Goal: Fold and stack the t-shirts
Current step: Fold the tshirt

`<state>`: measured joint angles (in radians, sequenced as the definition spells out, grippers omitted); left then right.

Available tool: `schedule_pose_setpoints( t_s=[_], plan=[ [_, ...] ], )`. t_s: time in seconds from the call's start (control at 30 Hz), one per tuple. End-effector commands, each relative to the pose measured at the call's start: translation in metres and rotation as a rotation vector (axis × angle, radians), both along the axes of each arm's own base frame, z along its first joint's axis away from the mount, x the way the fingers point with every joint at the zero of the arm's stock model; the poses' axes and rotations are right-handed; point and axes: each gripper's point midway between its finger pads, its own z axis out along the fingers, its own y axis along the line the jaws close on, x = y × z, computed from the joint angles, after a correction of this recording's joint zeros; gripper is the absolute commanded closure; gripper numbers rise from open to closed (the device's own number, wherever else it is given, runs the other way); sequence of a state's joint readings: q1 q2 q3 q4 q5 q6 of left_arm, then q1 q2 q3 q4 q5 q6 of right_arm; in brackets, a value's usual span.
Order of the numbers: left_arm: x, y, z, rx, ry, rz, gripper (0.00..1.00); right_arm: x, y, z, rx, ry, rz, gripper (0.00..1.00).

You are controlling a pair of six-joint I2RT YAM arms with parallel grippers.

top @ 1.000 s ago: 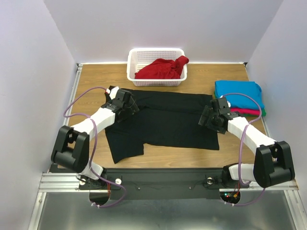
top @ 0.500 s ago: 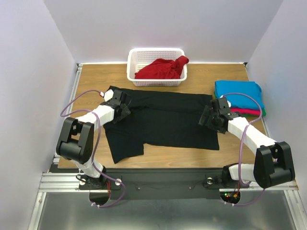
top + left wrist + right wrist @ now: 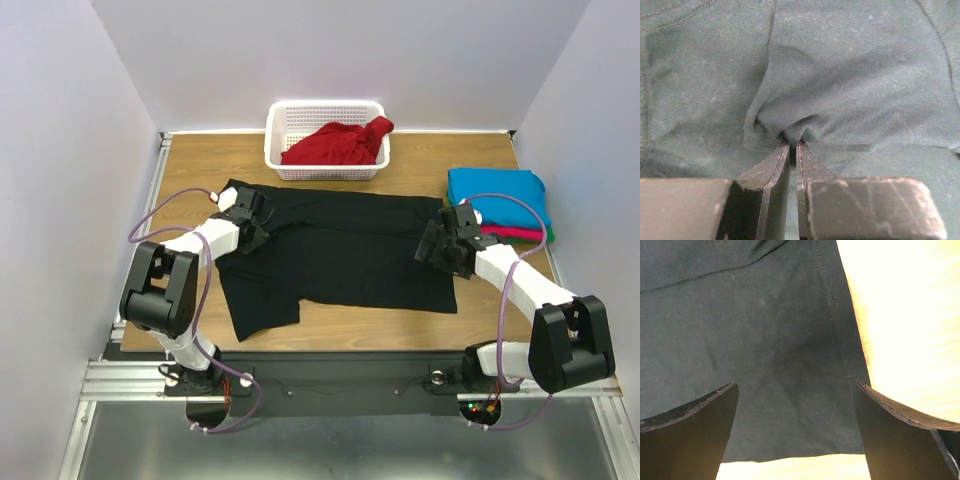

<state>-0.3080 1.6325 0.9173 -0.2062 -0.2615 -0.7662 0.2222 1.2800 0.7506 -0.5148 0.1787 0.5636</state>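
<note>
Fabric of black t-shirt (image 3: pixel 350 250) runs left-right; left end effector (image 3: pixel 792 144) nips it, right end effector (image 3: pixel 796 385) gapes.

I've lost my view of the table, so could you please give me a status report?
Left gripper shut on black shirt, pinching a fold. Right gripper open over the shirt's right edge. Nothing in the way.

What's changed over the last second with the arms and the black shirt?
The left claw, shut on a pinch of the black t-shirt, shifted slightly leftward. The right claw stayed open over the shirt's right hem. The red shirt, basket and folded stack did not move.
</note>
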Motion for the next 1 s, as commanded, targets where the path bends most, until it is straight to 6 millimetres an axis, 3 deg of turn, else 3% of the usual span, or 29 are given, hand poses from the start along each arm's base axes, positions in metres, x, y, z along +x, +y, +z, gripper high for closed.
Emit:
schedule_pose_setpoints(
  t_s=[0.0,0.27,0.57,0.97],
  plan=[
    [0.006,0.000,0.041,-0.012,-0.091,-0.006,0.81,0.005,-0.004,0.000,-0.020,-0.029,-0.007,0.00],
    [-0.001,-0.002,0.067,-0.028,-0.114,-0.050,0.83,0.004,-0.003,0.000,-0.015,-0.028,-0.002,0.00],
    [-0.013,-0.006,0.071,-0.098,-0.087,-0.107,0.83,0.003,-0.002,-0.004,-0.009,-0.007,0.006,0.00],
    [-0.012,-0.007,0.100,-0.226,-0.108,-0.203,0.83,0.001,0.001,-0.010,-0.002,0.014,0.016,0.00]
  ],
)
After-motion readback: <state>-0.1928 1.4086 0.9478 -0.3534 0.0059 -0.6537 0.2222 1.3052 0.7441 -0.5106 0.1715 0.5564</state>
